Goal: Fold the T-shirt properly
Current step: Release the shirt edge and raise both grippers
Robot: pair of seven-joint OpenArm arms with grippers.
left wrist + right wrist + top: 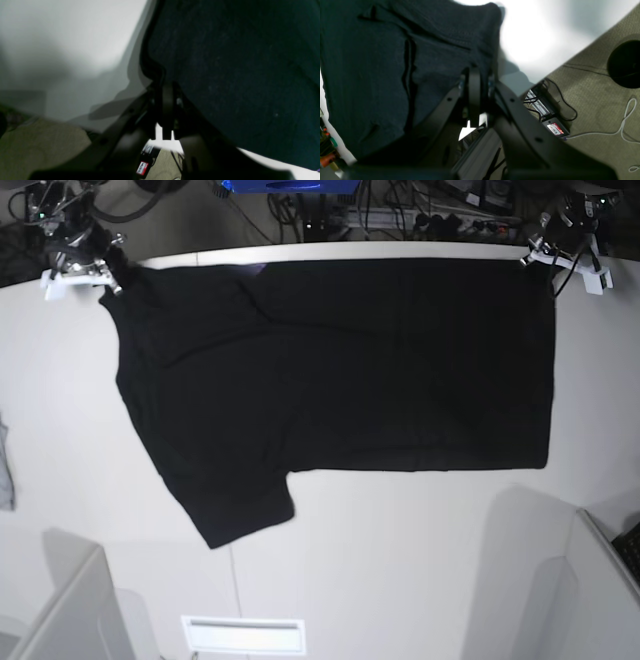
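Your right gripper [100,275], upper left of the base frame, is clenched on a corner of the black T-shirt [330,370], spread across the white table [400,560]. A grey cloth scrap [5,465] lies at the left edge. Your left gripper [540,255], upper right, pinches the opposite corner.

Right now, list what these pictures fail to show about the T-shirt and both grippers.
- T-shirt: printed side unseen in the base view; only plain black shows.
- Left gripper: fingertips blurred and dark against cloth in the left wrist view.
- Right gripper: small in the base view; its grip point merges with black fabric.
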